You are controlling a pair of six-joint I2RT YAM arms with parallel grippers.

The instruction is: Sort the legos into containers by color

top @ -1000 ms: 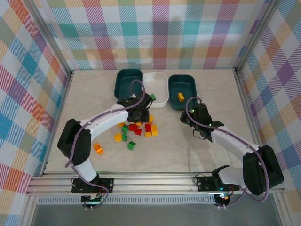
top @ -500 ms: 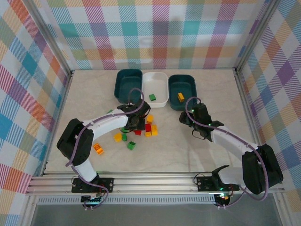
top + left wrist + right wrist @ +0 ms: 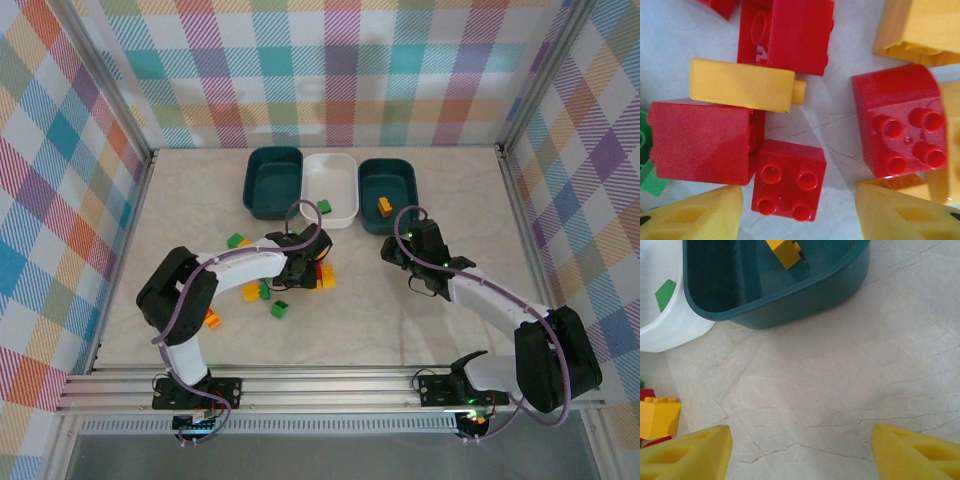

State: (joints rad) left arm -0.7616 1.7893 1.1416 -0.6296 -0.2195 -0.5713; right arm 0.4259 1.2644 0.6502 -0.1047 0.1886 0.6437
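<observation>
left gripper (image 3: 800, 216) has swung back from the tubs down onto the legos (image 3: 322, 280), jaws open over a red brick (image 3: 788, 180), so red's probably next, while right gripper (image 3: 800, 450) hangs open beside the teal tub (image 3: 790, 305)

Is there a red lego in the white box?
No, the white tub holds just one green brick, lying near its front edge.

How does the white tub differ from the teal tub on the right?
Colour: the white tub is pale, the right teal tub dark. Contents: the white tub holds one green brick, the right teal tub one yellow brick. Both are shallow rounded rectangles of similar size.
</observation>
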